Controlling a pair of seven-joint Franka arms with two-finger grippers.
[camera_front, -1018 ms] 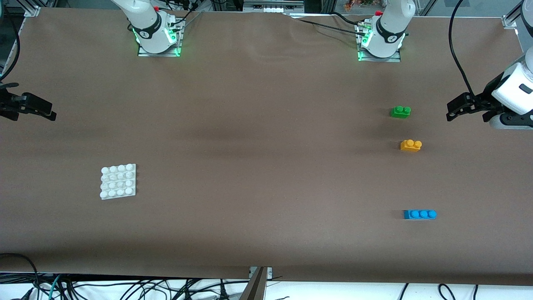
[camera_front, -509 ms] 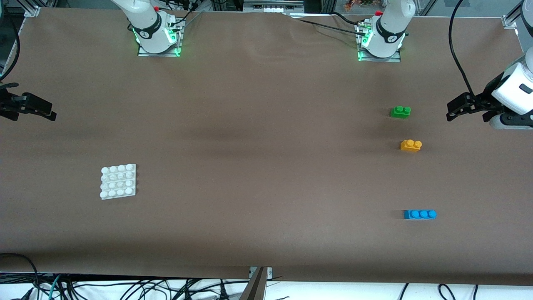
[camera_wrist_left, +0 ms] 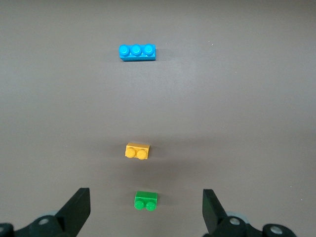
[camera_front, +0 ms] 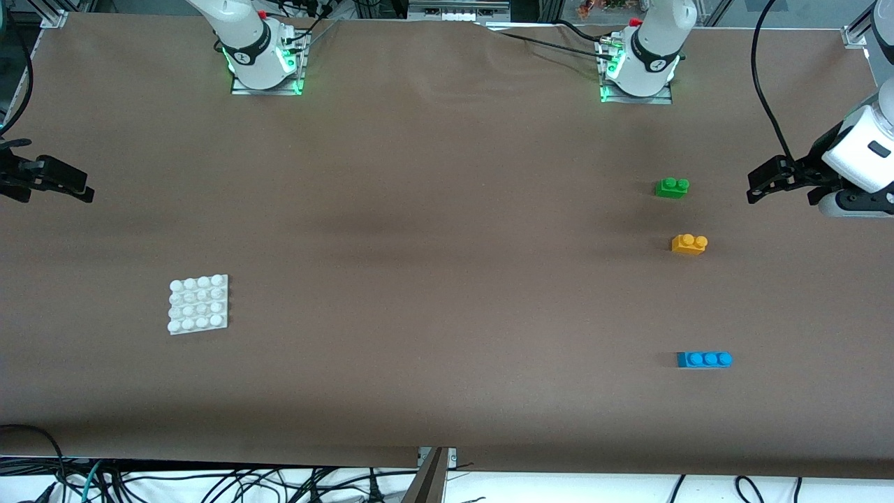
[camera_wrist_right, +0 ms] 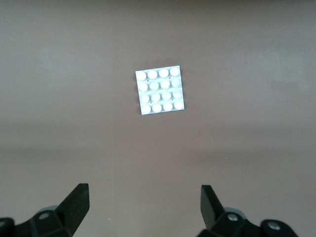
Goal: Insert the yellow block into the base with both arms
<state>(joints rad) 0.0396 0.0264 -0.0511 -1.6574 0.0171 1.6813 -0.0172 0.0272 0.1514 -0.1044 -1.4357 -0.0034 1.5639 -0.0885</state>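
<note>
yellow block (camera_front: pixel 689 243), base (camera_front: pixel 199 304), apparently unmarked

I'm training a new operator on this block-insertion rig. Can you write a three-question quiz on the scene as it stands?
1. True or false: the yellow block already sits on the base.
2. Which brick lies nearest the front camera? A) green brick B) yellow block C) blue brick
3. Fill in: the left tool is ____ and holds nothing.

Key: 1. False; the block lies toward the left arm's end of the table, the base toward the right arm's end. 2. C. 3. open.
</note>
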